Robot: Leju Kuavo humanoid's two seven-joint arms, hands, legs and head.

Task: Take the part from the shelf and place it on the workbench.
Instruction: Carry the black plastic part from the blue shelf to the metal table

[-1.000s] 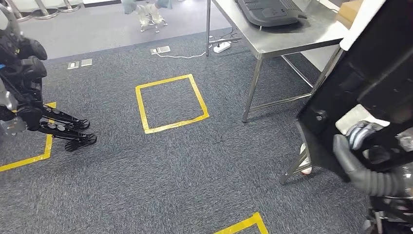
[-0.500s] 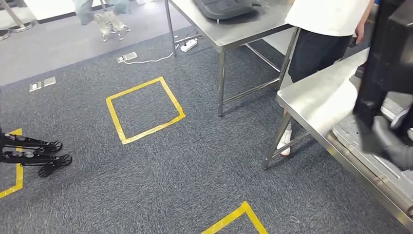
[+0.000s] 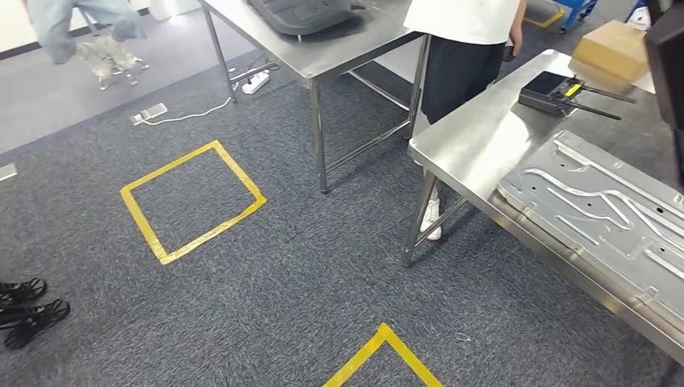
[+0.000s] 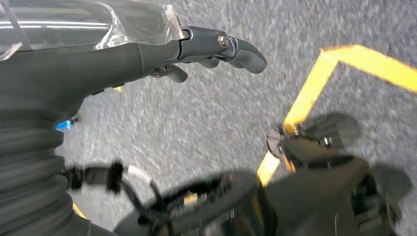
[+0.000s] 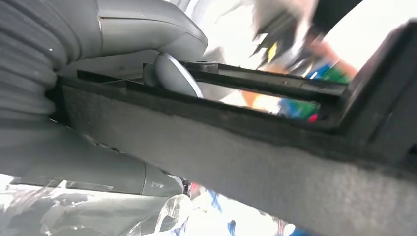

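- Part [image 5: 255,147]: a black panel with a felt-like face, seen close up in the right wrist view, where the right hand [image 5: 113,98] grips it, grey thumb on one side of the edge and the rest of the hand on the other. In the head view a dark slab [image 3: 668,72] at the far right edge, above the workbench, may be the same part; I cannot tell for sure.
- Left hand [image 4: 162,54]: holds nothing, fingers [image 4: 236,46] stretched out and a little curled, hanging over grey carpet [image 4: 206,113] with a yellow tape line [image 4: 314,83] below it.
- Workbench [image 3: 476,137]: a steel table on the right of the head view. On it lie a pressed metal plate [image 3: 605,210], a black device [image 3: 548,90] with thin rods sticking out, and a cardboard box [image 3: 617,48] at the far end.
- Person [image 3: 464,40]: stands at the far corner of the workbench, in a white top and dark shorts, between it and a second steel table [image 3: 323,56].
- Second table: carries a dark moulded panel [image 3: 298,12].
- Floor: a yellow tape square [image 3: 189,201] on the carpet, a tape corner [image 3: 383,355] nearer, and a power strip [image 3: 256,81] with a white cable under the second table.
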